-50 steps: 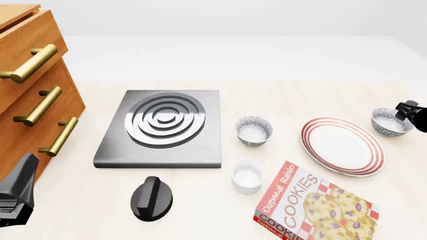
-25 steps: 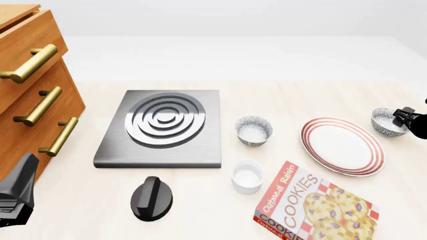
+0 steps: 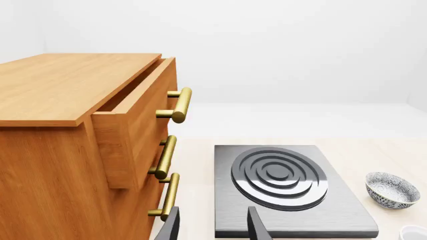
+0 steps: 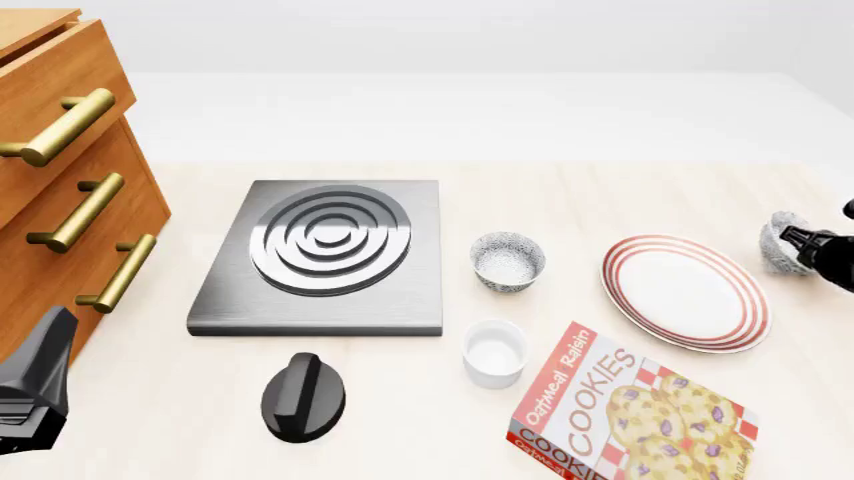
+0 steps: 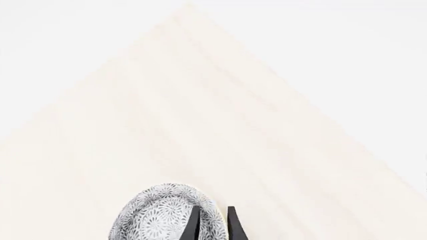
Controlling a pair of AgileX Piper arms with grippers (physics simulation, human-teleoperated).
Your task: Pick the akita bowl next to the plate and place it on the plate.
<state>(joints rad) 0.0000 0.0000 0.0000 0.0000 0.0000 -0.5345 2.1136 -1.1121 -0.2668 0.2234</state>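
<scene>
Speckled akita bowl (image 4: 782,240) apparently tipped sideways in right gripper (image 5: 212,220).

Speckled akita bowl (image 4: 781,240) tilted, right of red-ringed plate (image 4: 685,292).

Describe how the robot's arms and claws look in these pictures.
Both are plain black with no markings or cables visible. The left claw shows two slim, flat, tapering black fingers; its body is dark and angular with grey highlights. The right claw has thin, blade-like black fingers.
</scene>
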